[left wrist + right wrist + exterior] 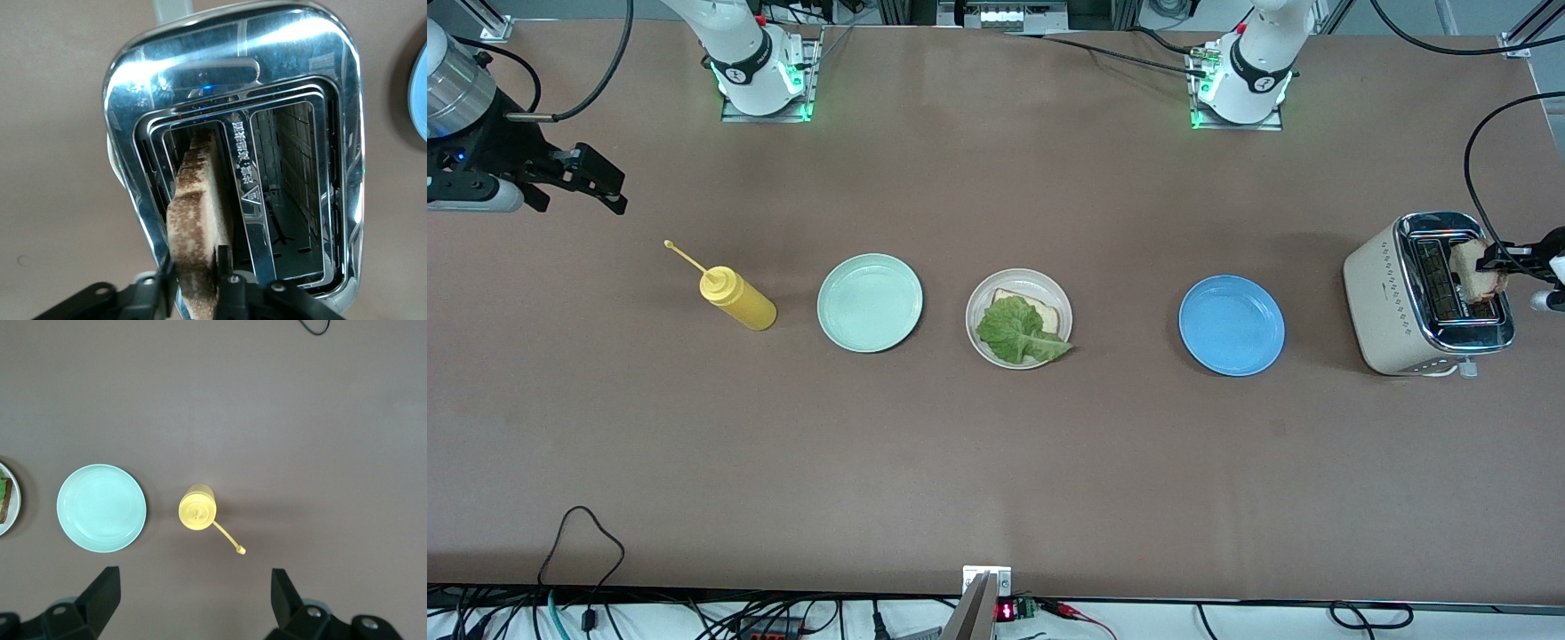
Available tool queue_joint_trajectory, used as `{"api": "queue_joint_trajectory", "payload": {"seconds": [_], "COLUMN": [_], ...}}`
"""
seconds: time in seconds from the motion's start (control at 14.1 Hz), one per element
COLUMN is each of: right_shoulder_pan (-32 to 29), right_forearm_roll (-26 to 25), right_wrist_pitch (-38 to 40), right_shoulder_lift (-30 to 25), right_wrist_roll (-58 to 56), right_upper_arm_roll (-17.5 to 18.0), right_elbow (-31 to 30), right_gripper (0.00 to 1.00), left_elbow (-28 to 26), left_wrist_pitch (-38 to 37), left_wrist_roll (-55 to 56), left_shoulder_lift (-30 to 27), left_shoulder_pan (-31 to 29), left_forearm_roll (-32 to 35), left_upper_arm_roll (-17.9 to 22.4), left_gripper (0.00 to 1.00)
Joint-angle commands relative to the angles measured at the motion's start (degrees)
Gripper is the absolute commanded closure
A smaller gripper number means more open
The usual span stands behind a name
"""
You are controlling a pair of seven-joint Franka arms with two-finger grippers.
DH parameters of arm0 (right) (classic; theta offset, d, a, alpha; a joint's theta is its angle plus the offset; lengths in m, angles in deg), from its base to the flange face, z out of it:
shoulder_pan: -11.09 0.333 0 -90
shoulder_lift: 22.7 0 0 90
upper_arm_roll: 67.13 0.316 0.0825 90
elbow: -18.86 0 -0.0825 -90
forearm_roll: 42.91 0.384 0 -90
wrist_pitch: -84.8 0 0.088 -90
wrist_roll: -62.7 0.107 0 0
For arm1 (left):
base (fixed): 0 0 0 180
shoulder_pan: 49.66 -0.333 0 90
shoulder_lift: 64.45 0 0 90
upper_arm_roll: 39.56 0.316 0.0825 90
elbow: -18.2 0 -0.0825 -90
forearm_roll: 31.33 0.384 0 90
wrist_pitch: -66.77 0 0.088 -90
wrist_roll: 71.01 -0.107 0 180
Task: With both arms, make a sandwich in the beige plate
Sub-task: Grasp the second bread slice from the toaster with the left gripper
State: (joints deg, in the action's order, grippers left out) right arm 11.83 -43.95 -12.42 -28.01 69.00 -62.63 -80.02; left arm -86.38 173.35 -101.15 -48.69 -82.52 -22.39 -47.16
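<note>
The beige plate (973, 331) sits mid-table and holds one bread slice (1047, 311) with a crinkled green lettuce leaf (1016, 331) lying on top. At the left arm's end of the table, a second, toasted slice (1469, 267) stands on edge in a slot of the cream and chrome toaster (1392, 302). My left gripper (1494, 263) is over the toaster. In the left wrist view its fingers press both faces of the toast (193, 213), so the gripper (197, 267) is shut on it. My right gripper (609, 187) waits open and empty over the right arm's end of the table, seen open also in its wrist view (197, 587).
A blue plate (1232, 324) lies between the beige plate and the toaster. A mint-green plate (870, 302) and a yellow squeeze bottle (738, 300) stand toward the right arm's end. Cables hang along the table's front edge.
</note>
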Motion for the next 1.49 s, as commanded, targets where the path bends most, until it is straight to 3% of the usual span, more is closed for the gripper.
{"api": "queue_joint_trajectory", "payload": {"seconds": [0.0, 0.21, 0.43, 0.71, 0.85, 1.06, 1.28, 1.42], "right_shoulder_pan": [-0.57, -0.39, 0.75, 0.40, 0.23, -0.04, -0.04, -0.04], "right_forearm_roll": [-1.25, -1.95, -1.95, -1.69, -0.73, 3.14, 3.15, 2.71], "right_wrist_pitch": [-2.35, -3.06, -2.18, -2.27, -2.53, -2.01, -1.04, -0.95], "right_shoulder_lift": [-0.84, -0.75, -1.28, -1.19, -1.10, -1.45, -1.63, -1.54], "right_wrist_roll": [-1.12, -1.91, -1.12, -1.90, -3.83, -4.81, -4.81, -4.81], "right_upper_arm_roll": [0.77, 0.77, 0.77, 0.95, 1.04, -0.71, -0.98, -0.98], "right_elbow": [-1.14, -0.96, -1.14, -1.05, -1.14, -1.40, -1.40, -1.40], "right_gripper": [0.00, 0.00, 0.00, 0.00, 0.00, 0.00, 0.00, 0.00], "left_elbow": [-0.81, 0.59, 5.42, 15.86, 22.11, 23.98, 23.10, 23.19], "left_wrist_pitch": [0.04, -2.76, -10.31, -23.13, -29.90, -39.14, -39.34, -35.05], "left_wrist_roll": [-1.77, -1.94, -3.08, -3.00, -2.47, -1.33, 6.46, 12.97], "left_shoulder_lift": [-0.91, -1.61, -3.81, -5.92, -5.84, -5.40, -0.58, 3.99], "left_shoulder_pan": [-0.97, -0.88, -0.88, -0.36, -0.27, -0.09, 1.48, 4.55], "left_forearm_roll": [-0.86, -0.86, -0.77, -0.77, -0.77, -1.29, -5.67, -15.39], "left_upper_arm_roll": [-0.75, -1.02, -1.11, -3.20, -7.50, -19.87, -31.75, -32.92], "left_gripper": [0.99, 0.99, 0.99, 0.99, 0.99, 0.99, 0.99, 0.99]}}
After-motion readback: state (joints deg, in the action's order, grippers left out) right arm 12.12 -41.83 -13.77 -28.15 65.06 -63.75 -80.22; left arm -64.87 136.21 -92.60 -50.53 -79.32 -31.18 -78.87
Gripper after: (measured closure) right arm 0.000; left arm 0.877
